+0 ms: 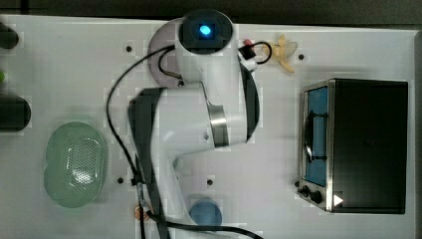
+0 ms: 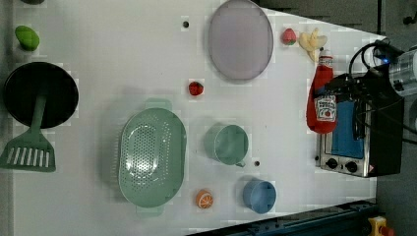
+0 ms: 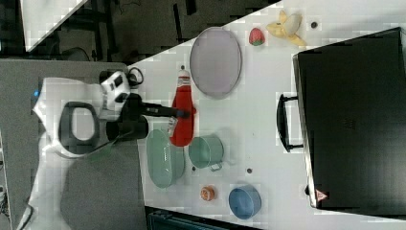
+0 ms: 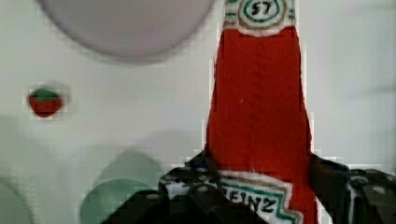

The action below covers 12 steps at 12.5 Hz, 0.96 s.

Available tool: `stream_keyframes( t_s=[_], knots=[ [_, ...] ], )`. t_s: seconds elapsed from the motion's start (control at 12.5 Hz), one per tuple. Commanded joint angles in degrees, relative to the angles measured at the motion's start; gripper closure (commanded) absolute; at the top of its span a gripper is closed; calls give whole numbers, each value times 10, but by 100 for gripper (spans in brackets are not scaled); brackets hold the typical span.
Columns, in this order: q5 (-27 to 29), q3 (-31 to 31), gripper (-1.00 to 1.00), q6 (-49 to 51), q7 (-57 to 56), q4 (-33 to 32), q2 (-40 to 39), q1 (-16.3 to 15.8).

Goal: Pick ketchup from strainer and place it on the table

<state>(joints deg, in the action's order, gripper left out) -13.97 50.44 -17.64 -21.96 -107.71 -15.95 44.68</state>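
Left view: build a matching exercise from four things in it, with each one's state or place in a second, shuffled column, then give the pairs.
Things:
1. ketchup
2. strainer
3. green cup
4. orange slice

States or places:
A. lying on the table between the strainer and the blue cup
B. held in the gripper, off the table
C. empty, its holed bottom bare
D. standing just to the left view's right of the strainer

Pairs: 1-B, 2-C, 3-D, 4-A
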Motion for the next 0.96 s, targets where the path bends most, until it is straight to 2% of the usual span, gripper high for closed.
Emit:
stream_keyframes(
  t_s=[0.08, 0.48, 0.56, 0.88, 0.96],
  knots=[
    [8, -17, -13, -68, -50, -74, 5, 19],
    [8, -64, -13, -234, -49, -200, -8, 21],
    [7, -68, -20, -265, -48, -215, -14, 21],
    [-2, -69, -99, -298, -44, -229, -39, 21],
    [-2, -68, -100, -295, -45, -223, -31, 21]
  ],
)
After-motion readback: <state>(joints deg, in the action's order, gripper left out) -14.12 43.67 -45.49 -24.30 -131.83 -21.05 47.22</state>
